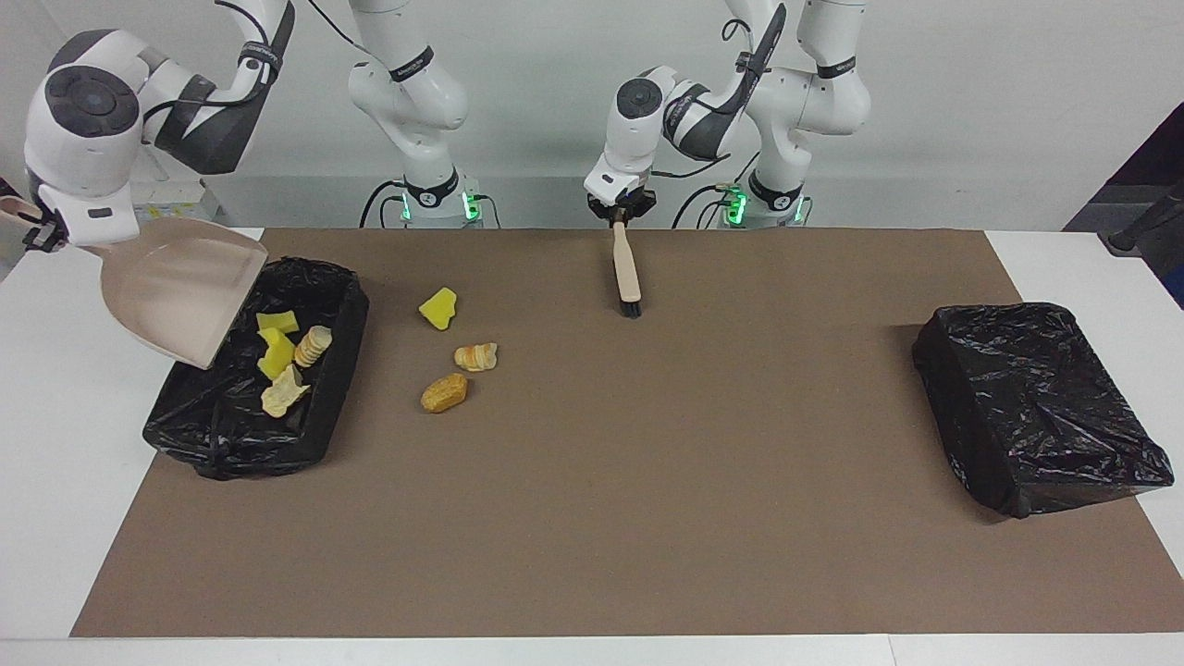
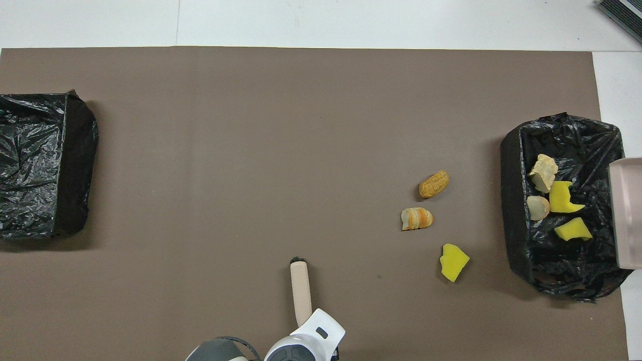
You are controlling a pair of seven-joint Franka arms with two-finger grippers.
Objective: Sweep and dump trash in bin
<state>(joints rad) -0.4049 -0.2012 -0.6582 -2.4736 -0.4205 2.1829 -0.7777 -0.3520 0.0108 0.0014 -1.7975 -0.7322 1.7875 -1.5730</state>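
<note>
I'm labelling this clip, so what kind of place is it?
Probably a robotics lab: two white arms bolted at a white table, a brown paper mat, and black bag-lined bins staged for sweeping.

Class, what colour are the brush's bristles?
Black; the brush has a beige handle and dark bristle tip, clearest in the facing view.
</note>
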